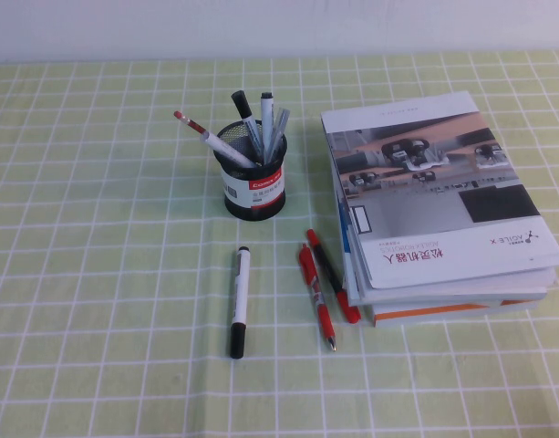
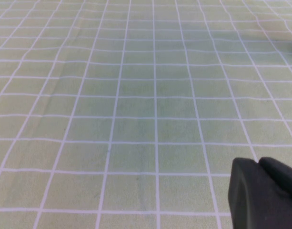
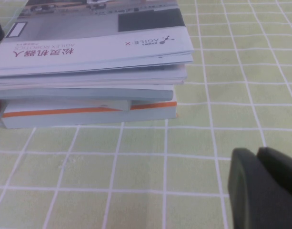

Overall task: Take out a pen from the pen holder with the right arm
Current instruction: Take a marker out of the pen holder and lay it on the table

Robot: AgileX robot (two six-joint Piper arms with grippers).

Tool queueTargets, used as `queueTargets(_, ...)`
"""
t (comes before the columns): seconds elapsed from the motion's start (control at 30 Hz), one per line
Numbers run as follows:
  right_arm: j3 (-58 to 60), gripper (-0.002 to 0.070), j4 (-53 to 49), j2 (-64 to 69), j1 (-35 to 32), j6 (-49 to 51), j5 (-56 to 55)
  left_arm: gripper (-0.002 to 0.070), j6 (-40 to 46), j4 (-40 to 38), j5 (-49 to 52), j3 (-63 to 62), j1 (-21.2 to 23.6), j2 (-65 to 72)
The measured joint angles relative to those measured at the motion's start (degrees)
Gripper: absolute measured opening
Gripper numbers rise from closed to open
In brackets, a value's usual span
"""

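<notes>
a table seen from above, covered edge to edge by a pale yellow-green cloth printed with a grid of thin white lines that form even squares. along the far edge of the table, a plain white wall runs across the top of the high view, meeting the cloth in a straight line. the light is soft and even, bright on the wall and gentle on the cloth. close up, in the left wrist view, the cloth looks a duller green and shows faint ripples and creases that bend the white lines slightly.
</notes>
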Motion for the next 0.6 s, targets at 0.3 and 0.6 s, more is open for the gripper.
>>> queueTargets(0.3,0.00,-0.0013,0.24,0.00,0.00,0.00,0.00,-0.0005,0.00,0.00,0.00,0.00,0.00,0.00)
queueTargets(0.6,0.00,-0.0013,7.08,0.00,0.00,0.00,0.00,-0.0005,0.00,0.00,0.00,0.00,0.00,0.00)
